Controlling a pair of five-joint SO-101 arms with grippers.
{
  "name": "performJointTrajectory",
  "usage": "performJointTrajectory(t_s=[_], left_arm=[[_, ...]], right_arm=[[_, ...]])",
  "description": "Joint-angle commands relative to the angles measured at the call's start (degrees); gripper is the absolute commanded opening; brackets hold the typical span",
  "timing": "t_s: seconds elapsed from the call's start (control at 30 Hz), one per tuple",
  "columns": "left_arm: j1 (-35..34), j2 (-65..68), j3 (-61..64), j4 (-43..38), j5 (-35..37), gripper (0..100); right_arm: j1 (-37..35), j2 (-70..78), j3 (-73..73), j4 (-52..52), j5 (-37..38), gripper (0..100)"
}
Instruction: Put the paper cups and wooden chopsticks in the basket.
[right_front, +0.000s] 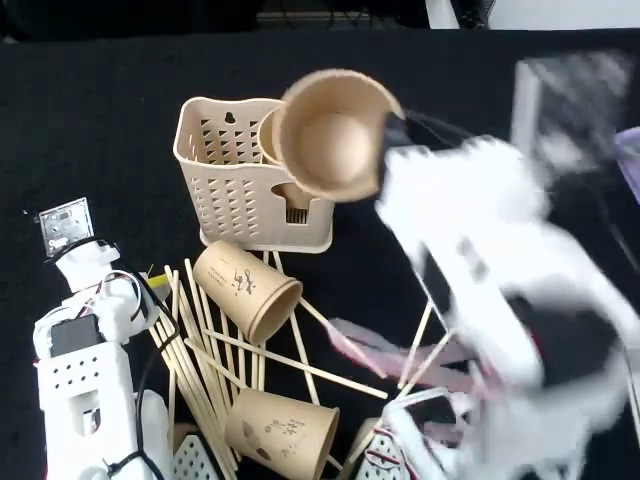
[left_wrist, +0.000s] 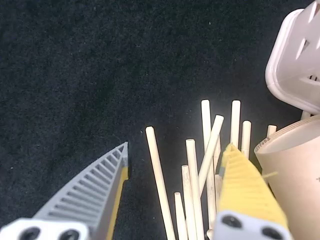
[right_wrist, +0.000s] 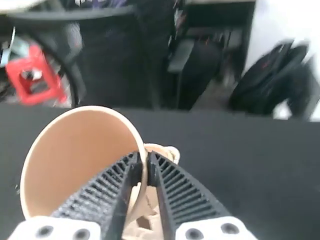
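High view: paper cup (right_front: 335, 135) tipped above basket (right_front: 232, 190), far centre; chopsticks (right_front: 200, 345) loose nearer.
Left wrist view: left gripper (left_wrist: 177, 150) wide apart, empty, over chopstick ends (thin, stiff, roll easily; pinch mid-length).
Right wrist view: right gripper (right_wrist: 142, 159) nipped on cup rim; light, crushable wall.

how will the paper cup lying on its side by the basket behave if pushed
Lying on its side, the paper cup would probably roll, curving since it tapers. It rests on loose chopsticks, which may shift beneath it. Thin-walled and open-mouthed, it is likely light and easily dented.
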Motion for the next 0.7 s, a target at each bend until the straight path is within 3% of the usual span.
performJointTrajectory(t_s=[0.0, 0.53, 0.67], left_arm=[[0.0, -1.0, -0.7, -0.6, 0.1, 29], [-0.1, -1.0, -0.7, -0.6, 0.1, 29], [-0.1, -1.0, -0.7, -0.6, 0.1, 29]], right_arm=[[-2.0, 11.2, -5.7, -3.5, -1.6, 1.1], [-2.0, 29.9, -17.6, -3.0, -1.1, 2.0], [-2.1, 29.8, -18.1, 0.2, -1.2, 17.1]])
